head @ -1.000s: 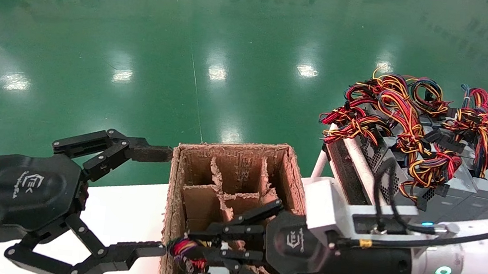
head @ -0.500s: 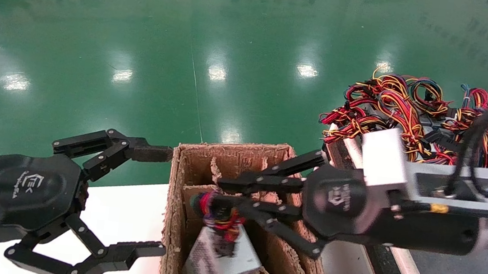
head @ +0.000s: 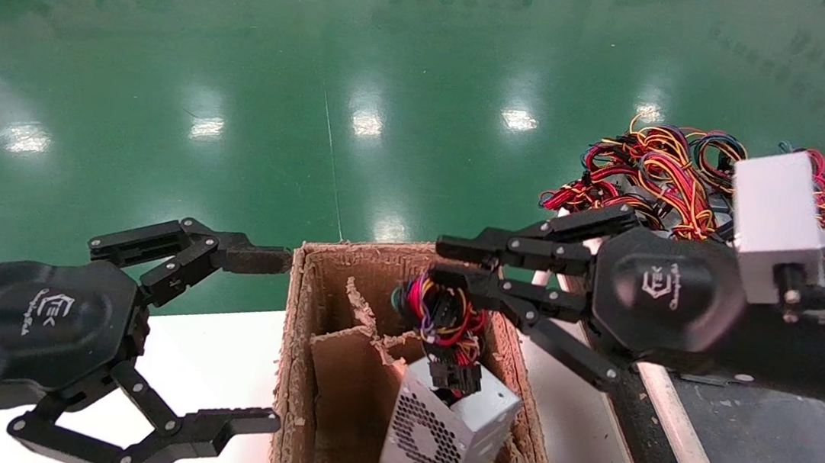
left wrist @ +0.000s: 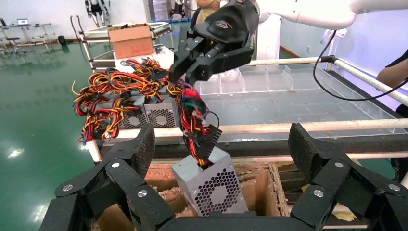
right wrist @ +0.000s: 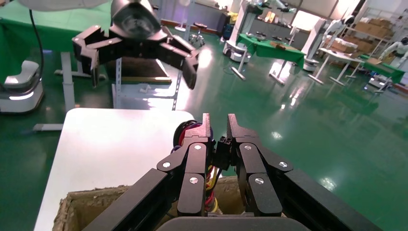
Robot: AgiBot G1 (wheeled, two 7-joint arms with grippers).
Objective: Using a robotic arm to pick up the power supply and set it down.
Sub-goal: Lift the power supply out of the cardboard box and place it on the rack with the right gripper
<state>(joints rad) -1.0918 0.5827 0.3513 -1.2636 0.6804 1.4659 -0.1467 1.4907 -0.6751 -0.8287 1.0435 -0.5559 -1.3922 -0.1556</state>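
From where I stand, the big change over the last second is height: the right gripper was sunk low in the cardboard divider box at the bottom centre of the head view, and it now sits up at mid-frame, right of centre, carrying its load with it. Its fingers are pinched nearly together on the wire bundle, and the power supply dangles from those wires, tilted, its fan grille facing down-left. The lower part of the casing still hangs inside the box walls, so I judge the lift is well begun but the unit is not yet clear, and setting it down is still to come.

The left gripper has not moved: it hovers at the lower left of the head view, spread wide and empty, just beside the box's left wall.

The supply's bottom edge runs off the lower frame edge, so its clearance from the dividers cannot be told. The right arm covers part of the other power supplies heaped at the upper right.
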